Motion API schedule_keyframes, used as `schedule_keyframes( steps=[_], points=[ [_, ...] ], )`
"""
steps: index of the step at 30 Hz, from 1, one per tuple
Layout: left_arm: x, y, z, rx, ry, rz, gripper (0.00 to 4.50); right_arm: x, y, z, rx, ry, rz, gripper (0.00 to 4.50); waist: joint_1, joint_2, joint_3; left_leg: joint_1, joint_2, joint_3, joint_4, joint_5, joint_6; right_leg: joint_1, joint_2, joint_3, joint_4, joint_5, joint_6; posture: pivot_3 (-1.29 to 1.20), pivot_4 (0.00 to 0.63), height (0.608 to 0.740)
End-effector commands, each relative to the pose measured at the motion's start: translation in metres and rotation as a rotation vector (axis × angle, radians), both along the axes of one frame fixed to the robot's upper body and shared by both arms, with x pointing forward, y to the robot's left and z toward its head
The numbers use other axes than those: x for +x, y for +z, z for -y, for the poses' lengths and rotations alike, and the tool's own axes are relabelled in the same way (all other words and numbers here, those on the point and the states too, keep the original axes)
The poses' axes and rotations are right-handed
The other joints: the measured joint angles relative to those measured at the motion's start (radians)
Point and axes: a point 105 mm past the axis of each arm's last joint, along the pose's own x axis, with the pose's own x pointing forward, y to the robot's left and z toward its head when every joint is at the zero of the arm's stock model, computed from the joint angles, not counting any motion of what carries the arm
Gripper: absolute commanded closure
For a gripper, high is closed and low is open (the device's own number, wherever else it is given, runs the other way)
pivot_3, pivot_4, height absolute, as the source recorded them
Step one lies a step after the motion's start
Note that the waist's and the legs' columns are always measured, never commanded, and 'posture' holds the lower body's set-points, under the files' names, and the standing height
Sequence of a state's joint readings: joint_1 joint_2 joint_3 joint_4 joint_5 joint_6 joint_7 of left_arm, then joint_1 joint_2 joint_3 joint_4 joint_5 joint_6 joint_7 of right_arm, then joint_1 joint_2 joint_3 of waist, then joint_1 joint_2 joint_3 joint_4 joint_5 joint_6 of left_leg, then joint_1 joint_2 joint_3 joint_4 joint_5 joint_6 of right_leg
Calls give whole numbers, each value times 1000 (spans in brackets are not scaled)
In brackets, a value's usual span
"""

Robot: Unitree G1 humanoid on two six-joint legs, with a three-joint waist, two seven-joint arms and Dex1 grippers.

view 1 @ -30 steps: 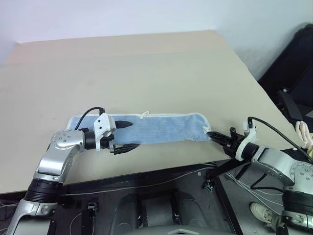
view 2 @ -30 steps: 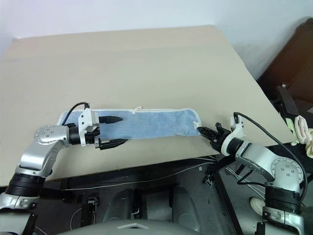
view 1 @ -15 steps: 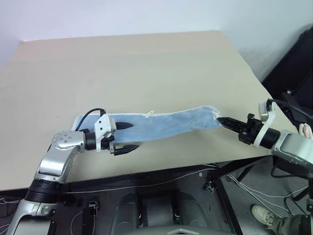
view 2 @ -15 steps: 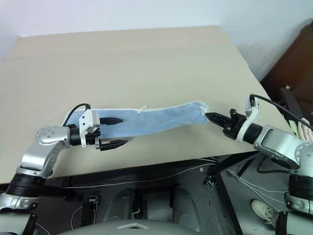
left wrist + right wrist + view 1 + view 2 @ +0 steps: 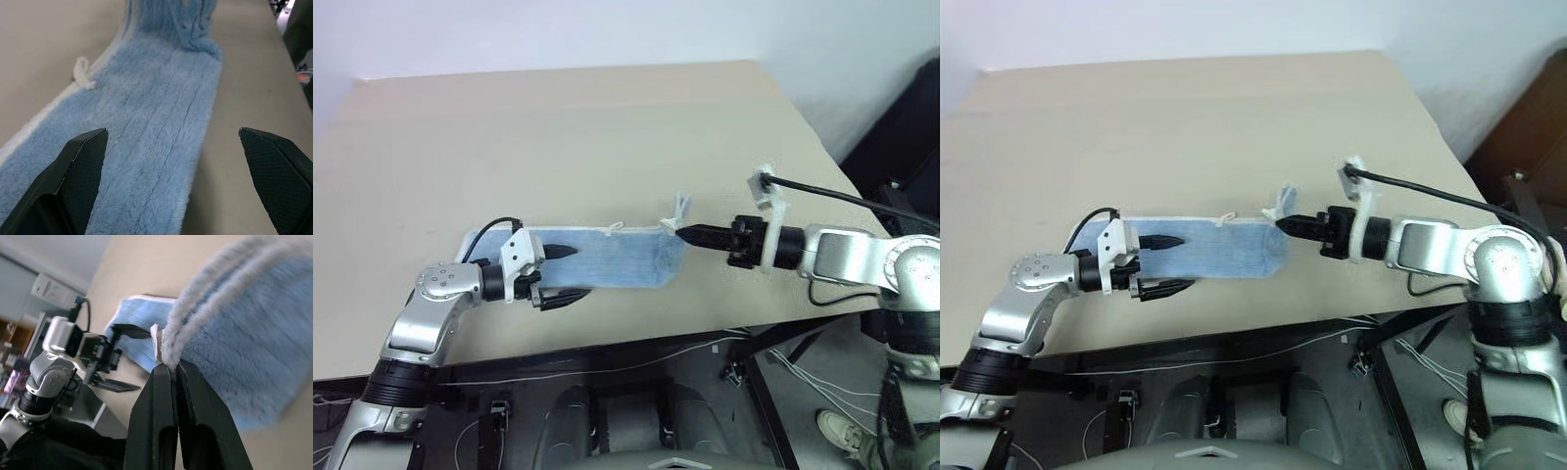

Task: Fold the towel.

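Note:
A long blue towel (image 5: 607,262) with a white edge lies along the front of the tan table (image 5: 607,127). My right gripper (image 5: 683,233) is shut on the towel's right end corner. It holds that end off the table, above the towel's right part, so the right part curves up and back over itself. In the right wrist view the fluffy edge (image 5: 234,342) sits pinched between the fingertips (image 5: 166,369). My left gripper (image 5: 576,272) is open, low over the towel's left part, one finger over the cloth and one finger (image 5: 279,171) beyond its near edge.
The table's front edge (image 5: 636,338) runs just below the towel, with cables and dark gear beneath it. Beyond the table's right edge stands dark furniture (image 5: 901,137). Bare tabletop stretches behind the towel.
My right gripper has risen and swung left with the towel's right end, to above the towel's right part. The towel now doubles over. My left gripper kept still.

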State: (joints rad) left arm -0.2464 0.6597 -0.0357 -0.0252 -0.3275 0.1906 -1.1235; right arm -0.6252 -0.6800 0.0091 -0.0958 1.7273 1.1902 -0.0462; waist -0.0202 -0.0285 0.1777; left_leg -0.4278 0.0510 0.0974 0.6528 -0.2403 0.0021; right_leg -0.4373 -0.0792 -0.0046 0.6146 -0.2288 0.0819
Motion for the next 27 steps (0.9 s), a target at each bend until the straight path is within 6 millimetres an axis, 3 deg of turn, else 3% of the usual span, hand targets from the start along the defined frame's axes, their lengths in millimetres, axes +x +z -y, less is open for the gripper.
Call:
schedule_keyframes(
  steps=[1, 4, 8, 13, 19, 22, 25, 27],
  points=[
    [-2, 10, 2, 2, -5, 42, 0, -1, 7, -30, 1, 116, 46, 4363, 1, 0, 0, 0, 0, 0, 0, 0, 0, 0, 0, 0, 0, 0, 0, 0, 150, 740],
    [-2, 11, 1, 2, 5, 46, 0, -1, 6, -39, -8, 157, 55, 4363, 10, 0, 0, -2, 0, 0, -1, 0, 0, -2, 0, -1, 1, 0, 0, 0, 150, 740],
    [-3, 13, -7, 11, 39, 51, 0, -10, -8, -66, -36, 263, 24, 4363, 5, 0, 0, -6, -2, 1, 0, -1, 1, -5, -2, -1, 0, 0, 1, 0, 150, 740],
    [-5, 15, -14, 18, 69, 55, 0, -10, -18, -75, -63, 291, 7, 4363, 4, 0, 0, -7, -1, 1, -1, -1, 1, -6, -1, -2, 1, 2, 3, 0, 150, 740],
    [9, 41, -65, 25, 196, 85, 0, -2, -36, -81, -105, 262, 1, 4363, 2, 0, 0, -7, -1, 1, 0, -1, 1, -6, -1, -2, 1, 1, 2, 0, 150, 740],
    [12, 44, -72, 36, 212, 93, 0, -2, -37, -82, -102, 265, 8, 4363, 2, 1, 0, -7, -1, 3, 0, -1, 1, -6, -1, -2, 2, 2, 3, 0, 150, 740],
    [15, 51, -71, 34, 204, 101, 0, 4, -43, -80, -121, 227, 6, 3752, 2, 0, 0, -7, -1, 4, -1, -1, 1, -6, -1, -2, 1, 2, 3, 0, 150, 740],
    [16, 53, -69, 30, 199, 103, 0, 0, -40, -80, -107, 246, 14, 3113, 5, 0, 0, -7, -1, 4, -1, -1, 1, -6, -1, -3, 1, 2, 3, 0, 150, 740]
  ],
)
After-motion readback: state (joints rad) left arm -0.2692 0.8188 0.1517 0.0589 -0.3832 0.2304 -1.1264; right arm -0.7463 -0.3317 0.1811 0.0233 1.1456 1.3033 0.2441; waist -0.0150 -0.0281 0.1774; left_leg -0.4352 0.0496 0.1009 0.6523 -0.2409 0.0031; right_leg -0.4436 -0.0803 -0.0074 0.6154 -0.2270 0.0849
